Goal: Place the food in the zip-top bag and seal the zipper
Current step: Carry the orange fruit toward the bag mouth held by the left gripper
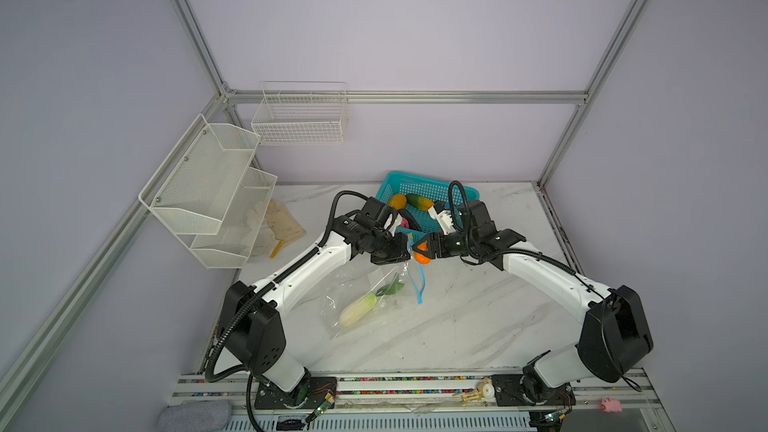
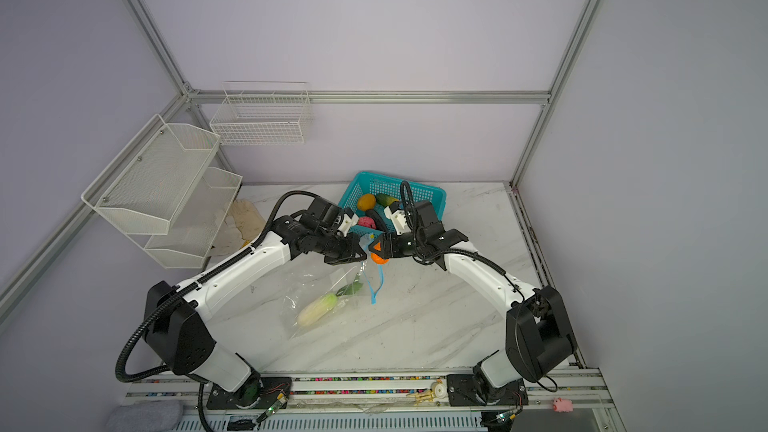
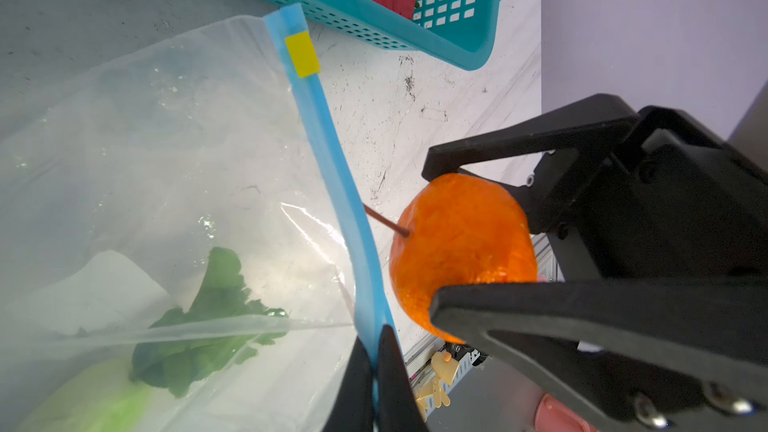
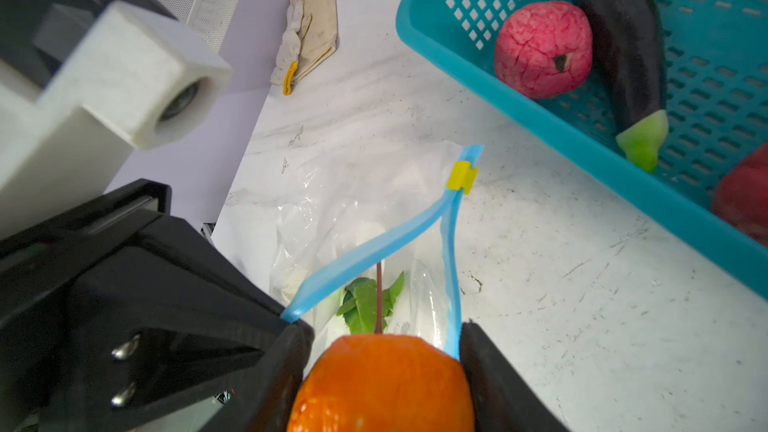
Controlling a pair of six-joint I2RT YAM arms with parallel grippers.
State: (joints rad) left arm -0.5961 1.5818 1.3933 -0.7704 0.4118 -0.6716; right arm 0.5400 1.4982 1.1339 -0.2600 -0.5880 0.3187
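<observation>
Now | left fingers pinch blue zipper | right fingers clasp glossy orange

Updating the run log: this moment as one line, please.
left gripper: shut on zipper | right gripper: holding orange at zip-top bag mouth | white radish: inside bag | teal basket: holds eggplant, pink fruit

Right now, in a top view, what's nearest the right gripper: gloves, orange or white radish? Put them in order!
1. Orange, held in the right gripper.
2. White radish, inside the zip-top bag.
3. Gloves, far left.
</observation>
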